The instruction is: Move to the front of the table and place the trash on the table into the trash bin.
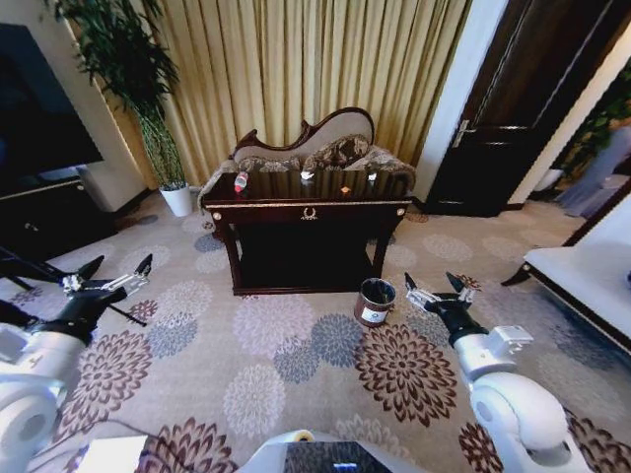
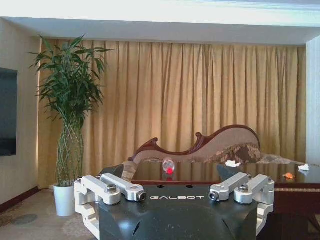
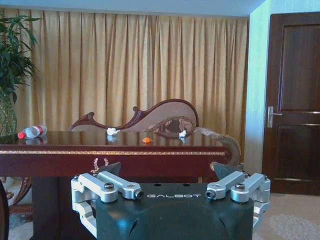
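Observation:
The dark glossy table [image 1: 308,212] stands ahead across the carpet, in front of a carved sofa. On its top lie a clear bottle [image 1: 241,181] with a red cap, a white crumpled scrap [image 1: 308,175], a tiny orange piece [image 1: 345,189] and another white scrap [image 1: 372,177]. The brown trash bin [image 1: 375,302] sits on the floor by the table's front right leg. My left gripper [image 1: 120,264] is open and low on the left. My right gripper [image 1: 432,281] is open just right of the bin. The wrist views show the bottle [image 2: 168,165] [image 3: 31,132] and the orange piece [image 3: 146,140] beyond each open gripper [image 2: 172,172] [image 3: 167,167].
A potted plant in a white pot [image 1: 177,200] stands left of the table, with a dark TV cabinet [image 1: 49,212] further left. A dark door [image 1: 513,108] is at the back right. A white-topped piece of furniture [image 1: 592,276] juts in on the right. Patterned carpet lies between me and the table.

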